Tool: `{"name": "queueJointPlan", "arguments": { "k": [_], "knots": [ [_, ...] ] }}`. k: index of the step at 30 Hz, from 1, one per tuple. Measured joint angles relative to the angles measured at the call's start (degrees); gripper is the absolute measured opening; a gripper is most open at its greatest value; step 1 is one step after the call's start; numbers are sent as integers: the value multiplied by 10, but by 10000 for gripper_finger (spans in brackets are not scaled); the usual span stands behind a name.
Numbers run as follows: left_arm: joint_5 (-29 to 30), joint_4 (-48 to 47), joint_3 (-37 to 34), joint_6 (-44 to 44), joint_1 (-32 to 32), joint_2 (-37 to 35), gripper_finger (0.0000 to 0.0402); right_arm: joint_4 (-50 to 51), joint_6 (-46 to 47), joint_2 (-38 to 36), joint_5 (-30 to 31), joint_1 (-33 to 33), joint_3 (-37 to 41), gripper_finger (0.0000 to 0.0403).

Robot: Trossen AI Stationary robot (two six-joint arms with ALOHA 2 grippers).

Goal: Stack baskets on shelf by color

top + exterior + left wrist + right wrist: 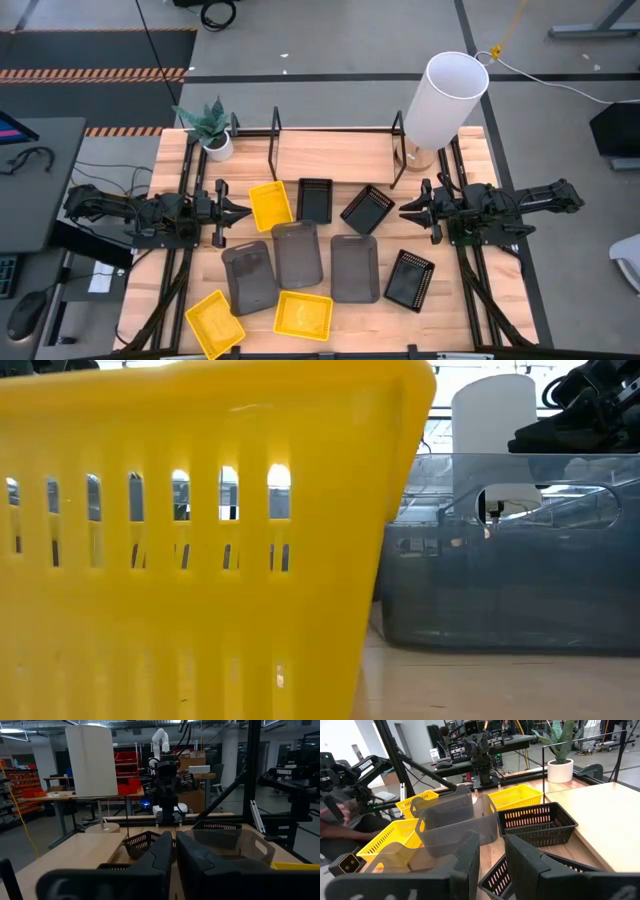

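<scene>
baskets (300,255) crowd table (500,290) beside plant (210,125) and white cylinder (445,100).

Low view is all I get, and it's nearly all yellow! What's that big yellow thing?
Observer: A yellow basket, right up against that camera. From above, I count three yellow ones.
Operator: Is anything on the shelf yet?
Observer: No. The shelf at the back holds no baskets.
Operator: Where are the robot's hands?
Observer: The left gripper is beside the back yellow basket, and the right gripper is beside a black basket. Neither holds anything.
</scene>
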State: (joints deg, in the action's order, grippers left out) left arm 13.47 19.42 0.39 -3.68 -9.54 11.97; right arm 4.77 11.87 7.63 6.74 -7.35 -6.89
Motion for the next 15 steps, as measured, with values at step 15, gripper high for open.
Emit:
{"name": "queueJointPlan", "arguments": {
  "k": [15],
  "knots": [
    [-7, -2, 0, 170, 0, 0, 36, 0, 0, 0, 0, 0, 0, 98]
  ]
}}
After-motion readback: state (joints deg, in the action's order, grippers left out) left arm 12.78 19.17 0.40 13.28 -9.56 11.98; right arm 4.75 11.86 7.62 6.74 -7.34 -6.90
